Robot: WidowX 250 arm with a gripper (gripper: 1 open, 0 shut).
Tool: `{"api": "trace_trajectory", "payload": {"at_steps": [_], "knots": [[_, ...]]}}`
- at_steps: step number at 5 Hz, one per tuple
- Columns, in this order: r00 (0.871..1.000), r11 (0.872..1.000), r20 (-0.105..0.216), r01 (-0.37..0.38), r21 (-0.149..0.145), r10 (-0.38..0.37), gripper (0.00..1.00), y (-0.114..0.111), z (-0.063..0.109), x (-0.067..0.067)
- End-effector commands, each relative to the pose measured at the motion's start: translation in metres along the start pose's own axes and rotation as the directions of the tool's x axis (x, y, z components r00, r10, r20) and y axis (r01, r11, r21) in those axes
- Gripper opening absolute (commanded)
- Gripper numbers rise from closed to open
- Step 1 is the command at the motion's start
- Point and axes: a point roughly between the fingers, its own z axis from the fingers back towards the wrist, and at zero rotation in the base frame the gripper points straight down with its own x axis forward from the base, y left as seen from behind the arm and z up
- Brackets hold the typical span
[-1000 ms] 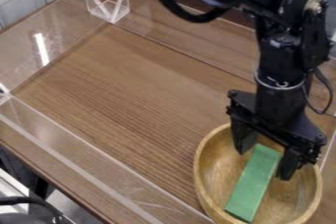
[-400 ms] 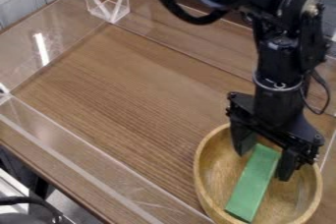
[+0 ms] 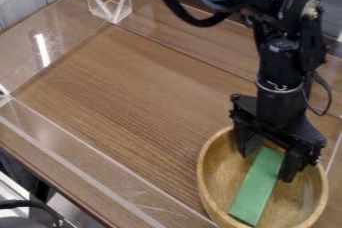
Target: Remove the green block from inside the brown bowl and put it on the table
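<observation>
In the camera view, the black robot gripper [image 3: 278, 144] has its fingers spread wide over the upper end of the flat green rectangular block [image 3: 254, 193] inside the round light-brown wooden bowl [image 3: 207, 182], presumably to straddle it for lifting.

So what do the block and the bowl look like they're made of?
The green block looks like matte plastic or painted wood: flat even color, no visible grain. The brown bowl seems to be wood, smoothly finished, judging by its warm tan tone and thick rim.
</observation>
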Motion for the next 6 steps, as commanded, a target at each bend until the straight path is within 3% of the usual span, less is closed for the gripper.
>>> {"api": "trace_trajectory", "payload": {"at_steps": [1,2,4,6], "knots": [[0.999,1.000,0.034,-0.009,-0.010,0.010,1.00,0.003,0.005,0.005],[0.999,1.000,0.035,-0.012,-0.012,0.012,0.00,0.003,0.003,0.005],[1.000,1.000,0.029,-0.009,-0.022,0.010,0.00,0.002,0.010,0.002],[0.999,0.999,0.042,-0.004,-0.040,0.006,0.00,0.000,0.040,-0.002]]}}
